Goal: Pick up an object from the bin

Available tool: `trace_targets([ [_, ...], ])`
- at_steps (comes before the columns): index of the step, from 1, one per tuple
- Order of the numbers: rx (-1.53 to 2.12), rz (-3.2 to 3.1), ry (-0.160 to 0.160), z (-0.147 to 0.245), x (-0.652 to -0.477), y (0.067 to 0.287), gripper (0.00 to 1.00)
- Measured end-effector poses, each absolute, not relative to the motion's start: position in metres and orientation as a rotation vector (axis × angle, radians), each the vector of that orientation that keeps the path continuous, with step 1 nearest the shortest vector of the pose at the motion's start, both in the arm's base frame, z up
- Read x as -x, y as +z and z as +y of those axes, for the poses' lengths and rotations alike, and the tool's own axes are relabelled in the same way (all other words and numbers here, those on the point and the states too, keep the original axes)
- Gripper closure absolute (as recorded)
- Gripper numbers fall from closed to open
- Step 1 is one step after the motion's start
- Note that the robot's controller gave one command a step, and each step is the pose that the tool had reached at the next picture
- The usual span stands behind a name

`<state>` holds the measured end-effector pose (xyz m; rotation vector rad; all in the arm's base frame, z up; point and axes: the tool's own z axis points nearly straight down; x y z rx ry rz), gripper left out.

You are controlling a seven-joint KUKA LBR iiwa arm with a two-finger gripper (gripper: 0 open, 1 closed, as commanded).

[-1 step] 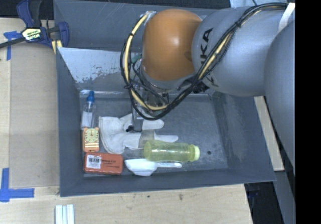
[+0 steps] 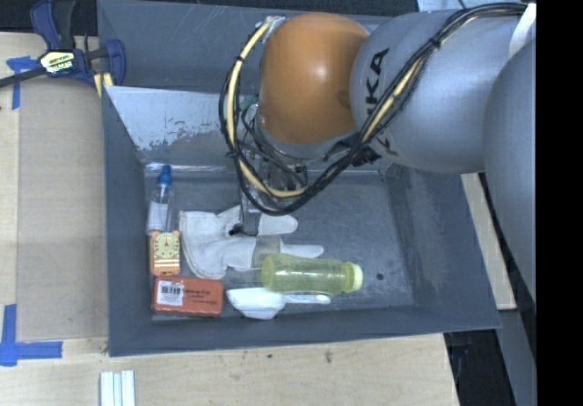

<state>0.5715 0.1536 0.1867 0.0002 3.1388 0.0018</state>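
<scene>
Well, nearest the camera, along the front wall of the grey bin point(image 2: 414, 240), lies a yellow-green bottle point(image 2: 310, 277) on its side, see-through, its cap pointing right as the camera sees it. I'll place everything else from that bottle. Just in front of it and a little to its left lies a small white piece point(image 2: 260, 302), flat and pale, touching the bottle's underside. Further left of the bottle, in the front corner, lies an orange box point(image 2: 187, 295) with a barcode label on top.

Right behind the bottle and to its left is the white cloth point(image 2: 208, 245), touching the bottle's far side. It is soft and crumpled, glove-like, with a few rounded lobes reaching towards the right, and it is white all over with grey folds. The gripper point(image 2: 246, 224) is down on the cloth's middle, near its back edge, behind the bottle's left end. Whether it is clenched or released I cannot tell.

Left of the cloth stands a small yellow carton point(image 2: 165, 251), and behind that, well to the bottle's far left, lies a clear bottle with a blue cap point(image 2: 161, 197). Farther back, above it all, is the arm's round orange cover point(image 2: 305, 76), with yellow and black cables point(image 2: 239, 95) looped round it.
</scene>
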Motion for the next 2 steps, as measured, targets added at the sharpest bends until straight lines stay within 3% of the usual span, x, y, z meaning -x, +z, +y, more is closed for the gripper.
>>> trace_targets([
  [2, 0.042, 3.143, -0.005, 0.079, -0.58, 0.115, 0.0],
])
